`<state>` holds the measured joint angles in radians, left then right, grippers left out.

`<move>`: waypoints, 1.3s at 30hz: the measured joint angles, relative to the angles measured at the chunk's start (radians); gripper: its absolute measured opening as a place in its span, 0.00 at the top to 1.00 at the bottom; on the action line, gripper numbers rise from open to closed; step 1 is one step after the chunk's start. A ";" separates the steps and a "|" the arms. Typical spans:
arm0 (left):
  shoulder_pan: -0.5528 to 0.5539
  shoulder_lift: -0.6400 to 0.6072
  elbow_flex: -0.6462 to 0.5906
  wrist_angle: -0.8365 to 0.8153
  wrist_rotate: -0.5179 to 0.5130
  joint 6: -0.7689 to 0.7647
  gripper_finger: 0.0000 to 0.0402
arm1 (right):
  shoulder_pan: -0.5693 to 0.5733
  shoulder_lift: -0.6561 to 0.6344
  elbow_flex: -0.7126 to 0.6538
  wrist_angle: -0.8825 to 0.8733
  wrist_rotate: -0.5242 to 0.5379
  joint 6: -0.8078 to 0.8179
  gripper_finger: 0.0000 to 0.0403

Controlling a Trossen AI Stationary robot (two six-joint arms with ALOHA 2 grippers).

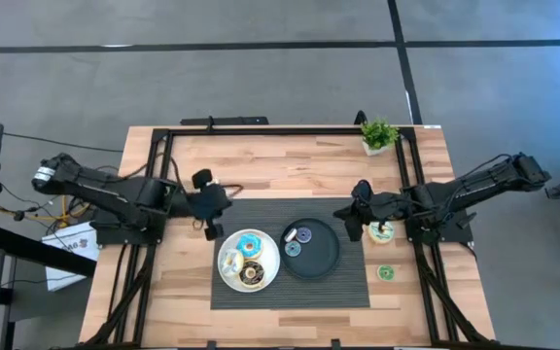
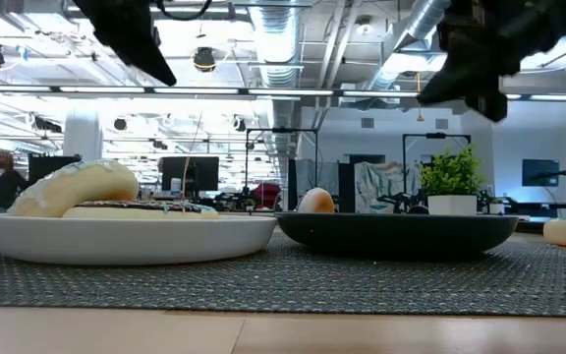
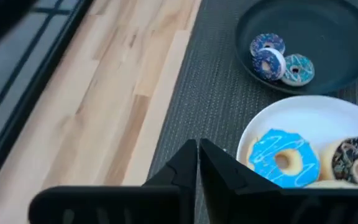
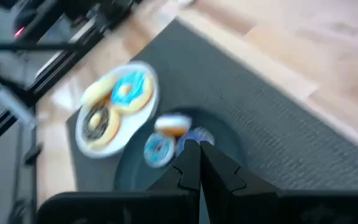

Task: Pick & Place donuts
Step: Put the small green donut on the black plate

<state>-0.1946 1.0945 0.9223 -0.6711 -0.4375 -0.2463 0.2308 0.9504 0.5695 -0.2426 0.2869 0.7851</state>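
We see the left jaws (image 1: 211, 231) clenched tight on nothing, hanging above the dark mat (image 1: 261, 209) just off the rim of the white plate (image 1: 229, 276). On that plate, right beside those jaws, lie the blue donut (image 3: 283, 158), the chocolate-brown donut (image 3: 355, 161) and a white one (image 1: 229, 261), touching each other. The right jaws (image 1: 356, 219) are also pressed together and empty, raised over the mat's other end. Between the two jaws sits the black plate (image 1: 325, 261), carrying the small purple donut (image 3: 267, 45) and small blue donut (image 3: 297, 69). Just beside the right jaws, on the bare counter (image 1: 290, 165), rests the pale green donut (image 1: 381, 232), with the small green donut (image 1: 385, 273) a little beyond it
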 joint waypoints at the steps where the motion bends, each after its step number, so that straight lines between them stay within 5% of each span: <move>1: 0.027 -0.026 -0.033 0.050 0.037 0.043 0.98 | 0.011 0.000 0.020 -0.024 0.029 0.001 1.00; 8: 0.254 -0.262 -0.316 0.441 0.353 0.316 1.00 | 0.084 0.080 0.287 -0.496 0.118 0.200 1.00; 12: 0.340 -0.363 -0.377 0.450 0.449 0.538 1.00 | 0.122 0.189 0.422 -0.826 -0.022 0.464 1.00; 16: 0.391 -0.416 -0.387 0.461 0.467 0.565 1.00 | 0.183 0.291 0.493 -1.006 -0.134 0.711 1.00; 27: 0.421 -0.427 -0.388 0.419 0.486 0.579 1.00 | 0.407 0.484 0.511 -1.003 -0.257 1.123 0.91; 39: 0.420 -0.427 -0.388 0.419 0.485 0.546 1.00 | 0.542 0.616 0.474 -0.944 -0.393 1.335 0.44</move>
<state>0.2256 0.6674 0.5346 -0.2521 0.0471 0.2997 0.7725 1.5665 1.0439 -1.1868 -0.1064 2.1197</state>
